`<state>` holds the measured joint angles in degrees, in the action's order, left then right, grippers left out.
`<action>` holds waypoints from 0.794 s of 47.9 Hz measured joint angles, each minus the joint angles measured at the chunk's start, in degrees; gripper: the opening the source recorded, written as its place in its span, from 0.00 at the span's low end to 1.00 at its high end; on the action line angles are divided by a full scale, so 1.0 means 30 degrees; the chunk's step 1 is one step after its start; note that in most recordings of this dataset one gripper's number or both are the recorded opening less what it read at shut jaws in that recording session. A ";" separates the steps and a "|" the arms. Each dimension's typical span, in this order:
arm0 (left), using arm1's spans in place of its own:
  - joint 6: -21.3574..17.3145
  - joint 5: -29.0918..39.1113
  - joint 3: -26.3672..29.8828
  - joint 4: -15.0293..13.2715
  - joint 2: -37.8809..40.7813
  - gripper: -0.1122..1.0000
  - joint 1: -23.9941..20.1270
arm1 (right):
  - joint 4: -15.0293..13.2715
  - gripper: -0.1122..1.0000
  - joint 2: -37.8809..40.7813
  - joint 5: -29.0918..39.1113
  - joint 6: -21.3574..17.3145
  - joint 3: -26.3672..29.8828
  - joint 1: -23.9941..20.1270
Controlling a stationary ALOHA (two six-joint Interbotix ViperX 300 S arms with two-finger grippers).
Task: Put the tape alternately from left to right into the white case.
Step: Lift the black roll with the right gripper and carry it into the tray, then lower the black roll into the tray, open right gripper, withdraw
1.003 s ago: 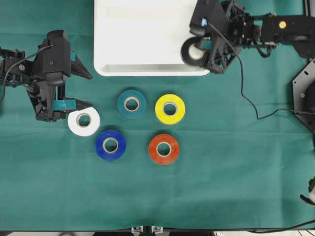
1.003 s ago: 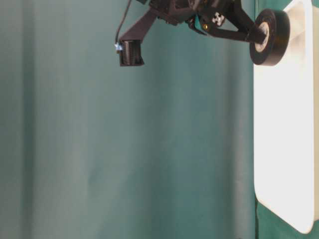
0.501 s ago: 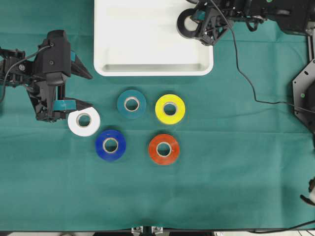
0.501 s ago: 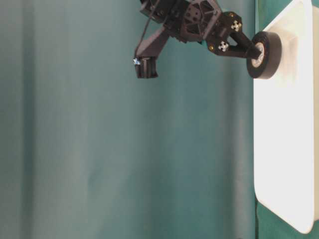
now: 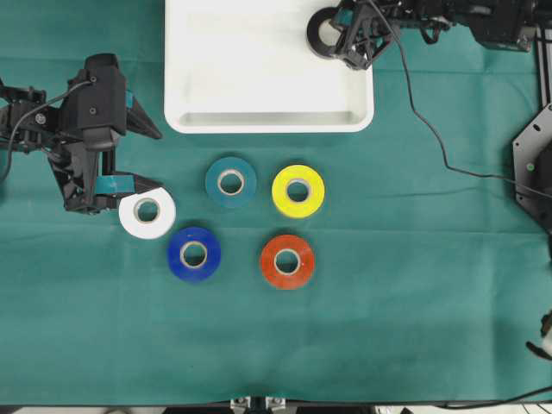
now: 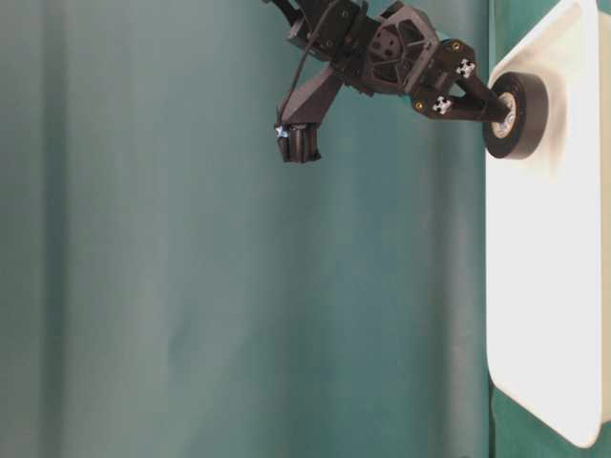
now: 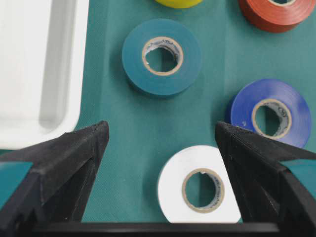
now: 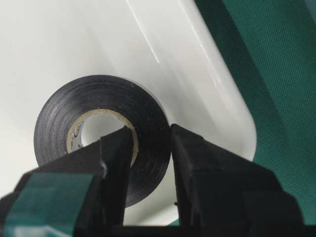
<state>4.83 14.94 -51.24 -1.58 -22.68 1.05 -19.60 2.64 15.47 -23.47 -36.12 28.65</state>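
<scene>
**Black roll over the case's corner: the release is where this could slip**

My right claw (image 8: 148, 143) is pinched tight on the wall of the black roll (image 5: 325, 35), one finger through the pale core and the other on the outer face. The roll hangs nearly flat, not on edge, in the white case (image 5: 259, 78), close to that tray's right rim and far corner. In the table-level view the roll looks near the case floor, but I cannot tell whether it touches.

My main worry is the roll's attitude. If I let go while it is held nearly flat, I judge it may slide across the glossy floor or tip against the raised rim and rest half-propped there. It also sits close enough to the rim that a small drift outward could drop it onto the green surface (image 5: 414, 285) beside the case.

The finger inside the core is a second risk: pulling away before the jaws part fully could drag the roll along.

My left claw (image 7: 158, 163) stands wide and empty above the white roll (image 7: 200, 185), with the blue roll (image 7: 269, 111) just beside it. Closing off-centre could nudge the blue one. The teal (image 5: 230, 182), yellow (image 5: 297, 191) and red-orange (image 5: 286, 261) rolls lie flat mid-surface.
</scene>
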 measured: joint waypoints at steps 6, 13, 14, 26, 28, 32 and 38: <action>-0.0029 0.0000 0.0000 0.0000 0.0029 0.59 0.0000 | 0.0000 0.31 0.0000 -0.0146 0.0000 0.0000 0.0029; 0.0000 0.0000 0.0000 0.0000 0.0029 0.59 0.0000 | -0.0029 0.31 0.0000 -0.0264 0.0029 0.0029 0.0029; -0.0029 0.0000 0.0000 0.0000 0.0029 0.59 -0.0029 | -0.0059 0.31 0.0000 -0.0293 0.0029 0.0029 0.0029; -0.0029 0.0000 0.0000 0.0000 0.0029 0.59 -0.0029 | -0.0234 0.43 0.0000 -0.0293 -0.0029 0.0029 0.0029; 0.0000 0.0000 0.0000 0.0000 0.0029 0.59 0.0000 | -0.0264 0.54 0.0000 -0.0264 -0.0059 0.0029 0.0029; -0.0029 0.0000 0.0000 0.0000 0.0029 0.59 -0.0029 | -0.0322 0.77 0.0000 -0.0293 -0.0059 0.0059 0.0029; 0.0000 0.0000 0.0000 0.0000 0.0029 0.59 -0.0029 | -0.0586 0.75 0.0000 -0.0352 -0.0088 0.0059 0.0029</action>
<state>4.83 14.94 -51.24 -1.58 -22.59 0.97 -21.36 2.64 14.41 -23.73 -35.95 28.74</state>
